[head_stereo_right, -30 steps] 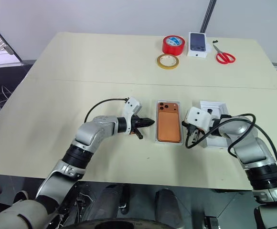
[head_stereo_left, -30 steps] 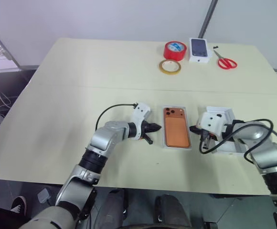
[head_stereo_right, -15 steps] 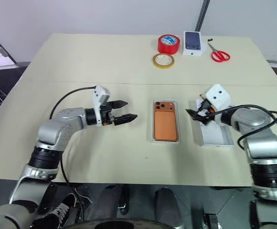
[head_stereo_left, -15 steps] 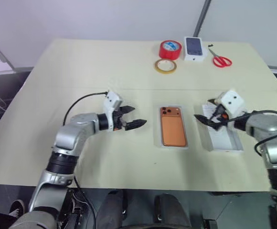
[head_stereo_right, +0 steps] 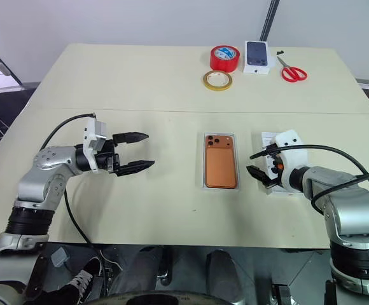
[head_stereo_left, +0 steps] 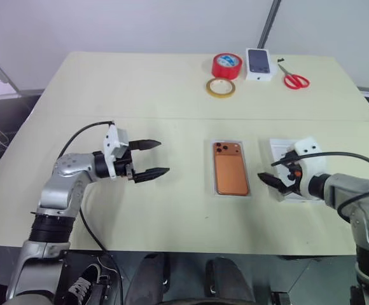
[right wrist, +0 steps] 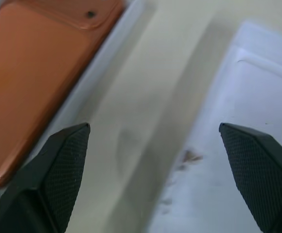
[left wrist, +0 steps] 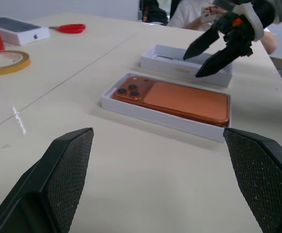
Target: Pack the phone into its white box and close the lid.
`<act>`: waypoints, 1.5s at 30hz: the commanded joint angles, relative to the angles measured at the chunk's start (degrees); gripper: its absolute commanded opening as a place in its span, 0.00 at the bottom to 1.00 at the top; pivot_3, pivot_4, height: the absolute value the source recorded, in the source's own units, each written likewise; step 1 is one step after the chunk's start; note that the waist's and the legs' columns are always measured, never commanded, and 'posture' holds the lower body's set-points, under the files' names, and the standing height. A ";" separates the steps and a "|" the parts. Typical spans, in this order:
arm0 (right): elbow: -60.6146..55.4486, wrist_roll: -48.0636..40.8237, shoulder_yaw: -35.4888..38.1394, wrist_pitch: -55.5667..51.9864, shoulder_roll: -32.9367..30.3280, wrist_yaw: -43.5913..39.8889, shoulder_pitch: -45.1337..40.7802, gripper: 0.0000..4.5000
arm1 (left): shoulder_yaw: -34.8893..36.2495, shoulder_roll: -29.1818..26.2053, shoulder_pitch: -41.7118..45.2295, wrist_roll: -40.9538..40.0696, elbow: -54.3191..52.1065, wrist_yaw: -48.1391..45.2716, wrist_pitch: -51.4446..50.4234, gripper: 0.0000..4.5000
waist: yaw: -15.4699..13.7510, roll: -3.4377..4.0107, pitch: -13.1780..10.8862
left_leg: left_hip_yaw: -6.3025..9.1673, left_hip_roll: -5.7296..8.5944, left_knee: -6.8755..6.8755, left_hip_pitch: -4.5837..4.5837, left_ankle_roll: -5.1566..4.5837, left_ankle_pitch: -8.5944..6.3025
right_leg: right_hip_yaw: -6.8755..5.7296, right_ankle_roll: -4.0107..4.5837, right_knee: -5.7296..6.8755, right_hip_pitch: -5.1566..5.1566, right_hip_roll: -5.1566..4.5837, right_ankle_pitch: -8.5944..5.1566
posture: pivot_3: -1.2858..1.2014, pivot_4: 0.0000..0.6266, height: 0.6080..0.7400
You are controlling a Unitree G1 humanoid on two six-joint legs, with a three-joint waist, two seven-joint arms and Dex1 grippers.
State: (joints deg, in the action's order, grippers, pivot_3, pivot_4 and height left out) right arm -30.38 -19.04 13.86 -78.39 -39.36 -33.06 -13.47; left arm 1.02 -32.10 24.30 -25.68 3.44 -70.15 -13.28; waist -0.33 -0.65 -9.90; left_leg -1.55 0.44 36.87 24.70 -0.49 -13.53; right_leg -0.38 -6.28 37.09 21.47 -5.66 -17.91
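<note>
On the big cream table (head_stereo_left: 108, 89) we see a phone lying in its box.

The phone (head_stereo_left: 230, 169) lies in the white box (head_stereo_left: 212, 171). The lid (head_stereo_right: 278, 141), open side up, sits just right of the box. Our left gripper (head_stereo_left: 149, 157) and right gripper (head_stereo_right: 258, 175) are both spread wide, holding nothing.

Bright, even light from overhead washes my table (head_stereo_left: 140, 89), and shadows stay soft and short under my arms. A small glare streak glints in my left wrist view, while my right wrist view is soft with close-up blur, its fingertips (right wrist: 58, 160) dark and grainy.
</note>
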 commanded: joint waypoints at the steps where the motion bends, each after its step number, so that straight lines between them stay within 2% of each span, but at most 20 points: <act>1: -1.83 -2.20 1.42 -9.28 -1.87 0.84 -4.55 0.99 | 1.32 -1.32 -1.03 -1.22 -1.40 -2.73 2.98 1.00 | 0.10 0.01 0.00 | 0.00 0.00 0.01 0.01 0.00 0.00 | 0.00 0.03 0.00 -0.01 -0.01 -0.01 | 0.52 0.24 0.91; 4: 1.97 -3.54 0.57 -13.90 -3.19 1.68 -8.48 0.99 | 0.89 -2.10 -1.67 -0.96 -1.19 -4.55 4.30 1.00 | 0.48 0.01 0.00 | 0.00 0.00 0.02 0.01 0.00 0.00 | 0.01 0.06 0.01 0.02 -0.01 -0.03 | 0.52 0.24 0.91; 10: 10.57 -7.88 -1.11 -14.11 -4.97 4.60 -13.31 0.99 | 0.17 -2.10 -3.06 0.26 -2.48 -5.38 8.46 1.00 | 1.09 0.01 0.00 | 0.00 0.01 0.00 0.23 -0.02 0.00 | 0.01 -0.04 -0.02 0.21 -0.02 0.03 | 0.52 0.24 0.91; 14: 11.38 -11.63 -2.91 -14.11 -5.85 7.00 -13.89 0.99 | -0.04 -1.98 -3.59 0.23 -2.77 -5.60 10.23 1.00 | 1.16 0.02 0.01 | 0.00 0.00 0.12 0.72 0.00 0.05 | 0.00 -0.15 0.21 0.79 0.03 0.08 | 0.52 0.24 0.91; 17: 11.91 -14.33 -4.27 -14.11 -6.55 8.93 -14.49 0.99 | -0.13 -1.62 -3.55 0.85 -2.55 -5.05 11.95 1.00 | 1.14 0.02 0.01 | -0.01 0.00 0.15 0.76 0.01 0.07 | 0.00 -0.16 0.27 0.84 0.06 0.09 | 0.52 0.24 0.91; 20: 13.54 -16.96 -3.96 -14.11 -6.30 10.95 -14.55 0.81 | -0.55 -1.11 -3.59 1.19 -2.47 -4.49 12.56 1.00 | 1.13 0.02 0.01 | -0.01 0.00 0.20 0.75 -0.01 0.07 | 0.00 -0.16 0.29 0.81 0.07 0.09 | 0.52 0.24 0.91; 24: 13.43 -17.60 -4.95 -14.11 -6.24 14.43 -13.39 0.34 | -1.05 -0.38 -3.78 1.76 -2.56 -3.75 13.25 1.00 | 0.99 0.02 0.01 | -0.01 0.00 0.21 0.76 -0.02 0.07 | -0.01 -0.16 0.30 0.80 0.08 0.09 | 0.52 0.24 0.91; 25: 13.49 -17.68 -4.89 -14.11 -5.87 15.49 -13.21 0.25 | -1.14 -0.18 -3.80 1.74 -2.63 -3.45 13.28 1.00 | 0.99 0.01 0.01 | -0.01 0.00 0.22 0.76 -0.02 0.07 | -0.01 -0.16 0.30 0.79 0.08 0.09 | 0.52 0.24 0.91; 26: 13.57 -17.82 -4.46 -14.11 -5.34 16.52 -12.97 0.09 | -1.25 -0.05 -3.89 1.74 -2.78 -3.19 13.30 1.00 | 1.01 0.01 0.02 | -0.01 0.00 0.23 0.76 -0.02 0.07 | -0.01 -0.16 0.31 0.79 0.09 0.09 | 0.52 0.24 0.91; 27: 13.39 -17.95 -4.23 -14.11 -5.08 17.23 -12.81 0.01 | -1.38 0.01 -3.92 1.75 -2.86 -2.96 13.35 1.00 | 1.04 -0.01 0.03 | -0.01 0.00 0.23 0.75 -0.03 0.07 | -0.01 -0.16 0.33 0.79 0.09 0.09 | 0.52 0.24 0.91; 34: 12.80 -21.56 -0.07 -14.11 -1.12 23.42 -12.20 0.01 | -1.61 0.23 -2.61 1.87 -1.70 -1.63 13.76 1.00 | 1.10 -0.11 0.09 | -0.01 -0.01 0.27 0.72 -0.04 0.08 | -0.02 -0.17 0.39 0.75 0.15 0.09 | 0.52 0.24 0.91; 38: 14.43 -21.69 3.76 -14.11 3.48 26.56 -15.96 0.01 | -1.89 0.63 -2.20 2.08 -1.33 -1.15 13.81 1.00 | 1.25 -0.10 0.10 | -0.02 -0.03 0.29 0.71 -0.04 0.08 | -0.02 -0.18 0.43 0.75 0.20 0.10 | 0.52 0.24 0.91; 42: 14.93 -21.81 7.44 -12.32 10.28 24.53 -22.69 0.01 | -1.71 2.03 -1.05 2.28 0.06 1.71 11.95 1.00 | 1.29 -0.05 0.07 | -0.10 -0.04 0.29 0.71 -0.04 0.09 | 0.04 -0.19 0.59 0.88 0.27 0.09 | 0.52 0.24 0.91; 45: 13.48 -22.17 7.41 -6.42 13.16 22.06 -23.07 0.01 | -1.33 3.63 -0.24 2.70 1.33 5.62 9.72 1.00 | 0.84 -0.06 0.07 | -0.09 -0.10 0.31 0.71 -0.03 0.09 | 0.01 -0.20 0.66 0.89 0.47 0.09 | 0.52 0.24 0.91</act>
State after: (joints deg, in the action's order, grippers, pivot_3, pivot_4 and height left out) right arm -14.66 -40.55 19.65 -88.09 -27.00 -9.89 -36.49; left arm -1.16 -28.73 23.33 -23.10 4.54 -66.55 -2.63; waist 0.50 -0.72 -9.83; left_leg -1.63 0.34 37.18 25.42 -0.52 -13.44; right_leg -0.37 -6.50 37.74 22.34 -5.18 -17.83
